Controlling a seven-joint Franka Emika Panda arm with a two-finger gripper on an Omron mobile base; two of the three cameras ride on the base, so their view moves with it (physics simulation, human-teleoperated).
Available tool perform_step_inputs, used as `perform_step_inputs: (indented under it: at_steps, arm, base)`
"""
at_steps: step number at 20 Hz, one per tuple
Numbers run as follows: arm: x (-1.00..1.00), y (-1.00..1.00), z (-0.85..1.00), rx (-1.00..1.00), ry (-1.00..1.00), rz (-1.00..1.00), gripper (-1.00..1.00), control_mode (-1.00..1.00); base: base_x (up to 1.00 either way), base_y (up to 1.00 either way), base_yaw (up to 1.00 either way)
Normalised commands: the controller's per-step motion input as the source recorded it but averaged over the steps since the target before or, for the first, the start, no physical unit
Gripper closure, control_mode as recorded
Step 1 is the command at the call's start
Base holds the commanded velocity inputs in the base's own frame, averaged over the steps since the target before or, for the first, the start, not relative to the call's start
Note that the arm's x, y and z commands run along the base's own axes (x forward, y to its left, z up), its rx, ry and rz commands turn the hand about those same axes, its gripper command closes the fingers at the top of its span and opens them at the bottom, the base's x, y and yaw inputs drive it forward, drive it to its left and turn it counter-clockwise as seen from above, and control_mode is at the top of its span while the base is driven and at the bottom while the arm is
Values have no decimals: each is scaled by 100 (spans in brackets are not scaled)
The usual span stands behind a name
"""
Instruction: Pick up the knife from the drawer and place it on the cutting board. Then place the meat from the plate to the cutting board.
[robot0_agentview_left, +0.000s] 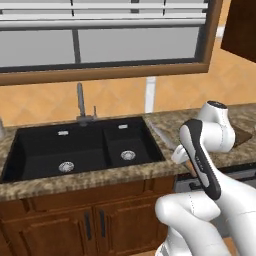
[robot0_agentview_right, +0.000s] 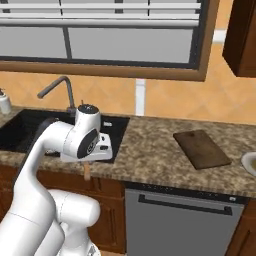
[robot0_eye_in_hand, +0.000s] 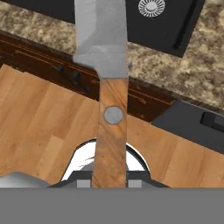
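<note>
Gripper: in the hand view the gripper (robot0_eye_in_hand: 109, 183) sits at the bottom centre, clenched on the wooden handle of the knife (robot0_eye_in_hand: 107, 87); the fingertips themselves show on either side of the handle.
Knife: in the hand view it runs from the bottom centre up to the top edge, brown handle with a round rivet, then a grey blade; in the left base view the blade (robot0_agentview_left: 161, 134) shows as a pale sliver right of centre, over the counter just right of the sink; in the right base view the handle end (robot0_agentview_right: 87, 171) pokes down below the hand at centre left.
Cutting board: in the right base view the cutting board (robot0_agentview_right: 201, 148) lies flat on the counter (robot0_agentview_right: 150, 150) at right of centre, bare, well apart from the hand.
Plate: a pale rim of a plate (robot0_agentview_right: 249, 163) shows at the right edge of the right base view, near the board.
Sink: the black double sink (robot0_agentview_left: 80, 147) fills the middle left of the left base view.
Arm: the arm (robot0_agentview_left: 200, 155) rises from the lower right of the left base view.
</note>
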Motion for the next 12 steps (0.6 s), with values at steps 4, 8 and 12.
perform_step_inputs:
  at_steps: [4,8,12]
  arm:
    - [0,0,0,0,0,0,100,100]
    - [0,0,0,0,0,0,100,100]
    - [0,0,0,0,0,0,100,100]
  base:
    - [0,-100,0]
    - [0,-97,0]
    - [1,-89,0]
